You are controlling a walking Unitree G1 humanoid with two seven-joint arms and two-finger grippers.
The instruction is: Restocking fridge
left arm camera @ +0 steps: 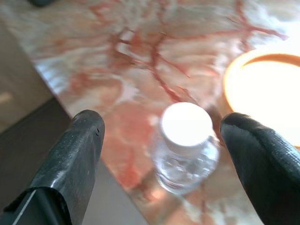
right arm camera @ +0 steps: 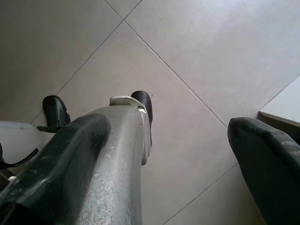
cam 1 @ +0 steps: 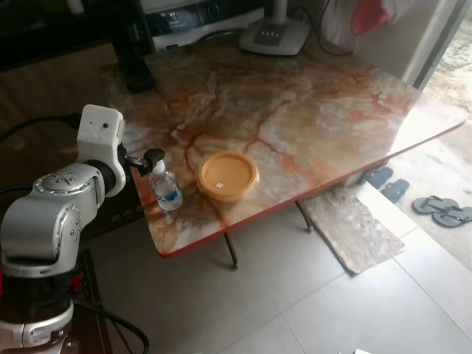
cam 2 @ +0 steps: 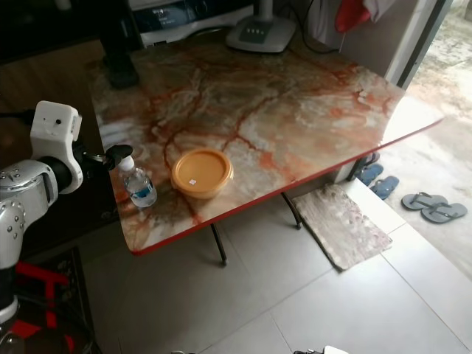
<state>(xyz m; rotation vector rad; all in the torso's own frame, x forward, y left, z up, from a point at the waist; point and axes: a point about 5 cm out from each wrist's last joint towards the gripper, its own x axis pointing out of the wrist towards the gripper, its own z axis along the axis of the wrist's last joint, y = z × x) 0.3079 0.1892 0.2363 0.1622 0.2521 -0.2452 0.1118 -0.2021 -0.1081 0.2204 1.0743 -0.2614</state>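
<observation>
The left gripper (cam 1: 153,161) hovers at the near left corner of the marble table (cam 1: 310,110), its two black fingers spread wide on either side of the white cap of a small water bottle (cam 1: 167,190) — nothing is held yet. In the left wrist view the bottle (left arm camera: 186,145) stands upright between the fingertips (left arm camera: 84,140), somewhat nearer one finger than the other, and it sits close to the table's edge. To take it cleanly, I judge the gripper should come lower so the fingers close on the body or neck, not the slippery cap, and centre itself first so that neither finger nudges the bottle over or off the edge. Just beside the bottle, toward the table's middle, lies an orange lidded container (cam 1: 228,175), near enough that the inner finger should keep off it. The right gripper (right arm camera: 187,154) hangs idle over the tiled floor, fingers apart.
</observation>
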